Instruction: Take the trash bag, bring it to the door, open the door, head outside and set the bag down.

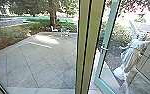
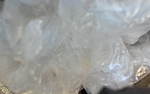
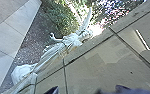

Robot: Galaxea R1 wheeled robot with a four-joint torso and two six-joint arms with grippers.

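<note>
One crumpled, see-through trash bag [image 2: 73, 50] sits close in front of the left wrist camera; I cannot tell whether the left or right jaws are clenched or released. The glass door [image 1: 100, 81] stands open beside olive posts [image 1: 93, 32], a white statue [image 1: 132, 53] showing through its pane, paving [image 1: 28, 62] outside.

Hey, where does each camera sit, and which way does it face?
Head view: high on the robot, facing forward and down at paving, an open glass door and a statue.
Left wrist view: on that wrist, close against clear plastic; the dark edge looks like robot.
Right wrist view: on that wrist, facing statue and panelled wall; dark robot parts intrude.
Head and right wrist views share the statue.
</note>
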